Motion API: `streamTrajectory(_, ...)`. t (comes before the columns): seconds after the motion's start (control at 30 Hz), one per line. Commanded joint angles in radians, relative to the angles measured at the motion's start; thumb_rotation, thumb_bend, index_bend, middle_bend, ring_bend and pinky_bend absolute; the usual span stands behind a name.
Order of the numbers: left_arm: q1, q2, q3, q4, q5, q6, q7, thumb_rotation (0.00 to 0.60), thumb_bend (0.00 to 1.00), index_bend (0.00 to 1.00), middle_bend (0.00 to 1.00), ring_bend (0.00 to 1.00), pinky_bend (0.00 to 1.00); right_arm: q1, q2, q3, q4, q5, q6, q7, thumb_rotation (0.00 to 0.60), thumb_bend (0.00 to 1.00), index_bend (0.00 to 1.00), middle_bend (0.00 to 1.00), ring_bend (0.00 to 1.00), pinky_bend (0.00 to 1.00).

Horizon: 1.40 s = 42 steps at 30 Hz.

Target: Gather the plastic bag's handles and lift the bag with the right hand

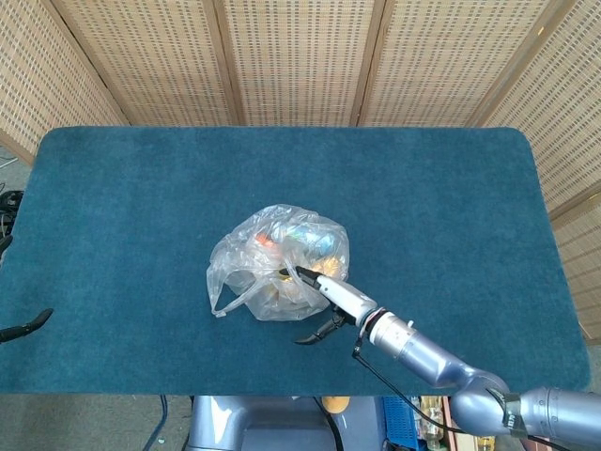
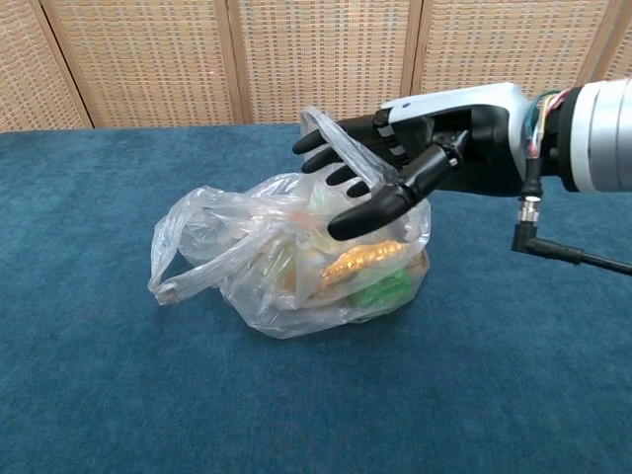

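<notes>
— Bag (image 2: 296, 267): location?
— Middle of the blue surface (image 1: 451, 207), clear plastic, colourful contents. One handle (image 2: 341, 148) raised at the right hand; the other handle (image 2: 197, 276) droops toward the left.
— Right hand (image 2: 395, 158): state?
— Reaching over the bag top, fingers (image 2: 326, 138) spread and threaded through the raised handle, thumb apart below. Nothing clamped.
— Left hand (image 1: 23, 327): state?
— Only a dark tip at the head view's left edge; cannot tell how its fingers stand.
— Backdrop?
— Wicker screen (image 1: 300, 56).
</notes>
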Motion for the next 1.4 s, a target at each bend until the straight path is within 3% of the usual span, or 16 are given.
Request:
streamTrajectory(0.03, 0.000, 0.001, 0.000, 0.000, 0.000, -0.001, 0.000, 0.600, 0.20, 0.00, 0.00, 0.00, 0.00, 0.006, -0.023, 0.032, 0.013, 0.009, -0.018, 0.061, 0.600, 0.00, 0.10, 0.10, 0.00, 0.00)
streamTrajectory(0.3, -0.002, 0.002, 0.000, 0.000, -0.002, -0.004, -0.002, 0.600, 0.20, 0.00, 0.00, 0.00, 0.00, 0.009, -0.030, 0.094, 0.019, 0.064, -0.113, 0.236, 0.600, 0.00, 0.12, 0.14, 0.00, 0.00)
streamTrajectory(0.5, -0.003, 0.001, -0.001, -0.001, -0.005, -0.006, 0.000, 0.600, 0.20, 0.00, 0.00, 0.00, 0.00, -0.018, -0.038, 0.197, 0.018, 0.091, -0.200, 0.412, 0.600, 0.00, 0.14, 0.19, 0.04, 0.03)
streamTrajectory(0.7, -0.005, 0.002, -0.002, 0.000, -0.011, -0.009, -0.003, 0.600, 0.20, 0.00, 0.00, 0.00, 0.00, -0.060, -0.054, 0.277, 0.028, 0.092, -0.276, 0.533, 0.600, 0.00, 0.15, 0.23, 0.11, 0.12)
streamTrajectory(0.83, -0.007, 0.002, -0.003, 0.000, -0.015, -0.014, -0.001, 0.600, 0.20, 0.00, 0.00, 0.00, 0.00, -0.092, -0.064, 0.334, 0.039, 0.084, -0.352, 0.593, 0.600, 0.00, 0.19, 0.25, 0.13, 0.12)
streamTrajectory(1.1, -0.009, 0.000, -0.003, -0.002, -0.020, -0.016, 0.004, 0.600, 0.20, 0.00, 0.00, 0.00, 0.00, -0.141, -0.092, 0.435, 0.085, 0.084, -0.514, 0.622, 0.600, 0.00, 0.30, 0.37, 0.24, 0.14)
streamTrajectory(1.4, -0.038, -0.019, -0.013, 0.020, -0.044, -0.056, 0.034, 0.600, 0.22, 0.00, 0.00, 0.00, 0.00, -0.190, -0.139, 0.513, 0.141, 0.114, -0.662, 0.524, 0.600, 0.00, 0.36, 0.42, 0.30, 0.18)
